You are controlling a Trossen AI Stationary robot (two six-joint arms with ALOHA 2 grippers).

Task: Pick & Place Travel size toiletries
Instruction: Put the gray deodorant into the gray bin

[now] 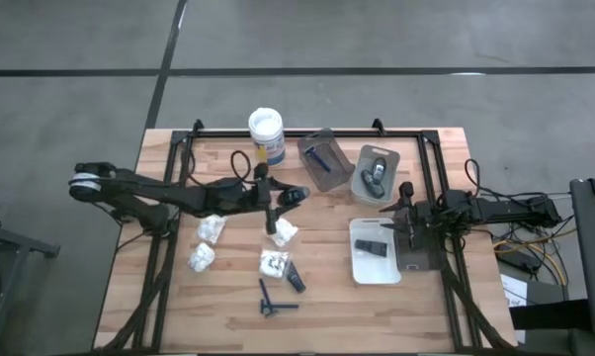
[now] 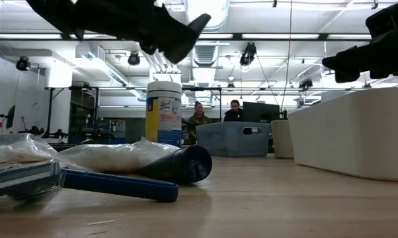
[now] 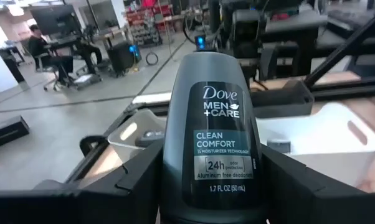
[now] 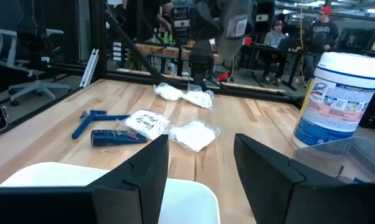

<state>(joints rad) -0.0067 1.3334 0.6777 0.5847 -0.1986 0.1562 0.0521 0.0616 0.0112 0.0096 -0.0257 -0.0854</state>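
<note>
Dark grey oval deodorant bottle point(image 3: 210, 134) clamped by left gripper point(image 3: 210, 186) | rigid, slick: hold flat sides | right gripper point(image 4: 200, 162) agape, empty

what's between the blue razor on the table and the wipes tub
In the high view, white packets and the left gripper holding a grey bottle lie between the razor and tub.

Clearance entry: bare wood at your front corners, clutter mid-table.

You have open board ahead of the white tray point(image 1: 375, 265) and left of the packets point(image 1: 208, 243). Obstructions: razor point(image 1: 274, 302) and tube point(image 1: 295, 277) at centre front, tub point(image 1: 266, 133) and two grey trays point(image 1: 349, 166) along the rear, left arm point(image 1: 189, 194) lying across the left half.
</note>
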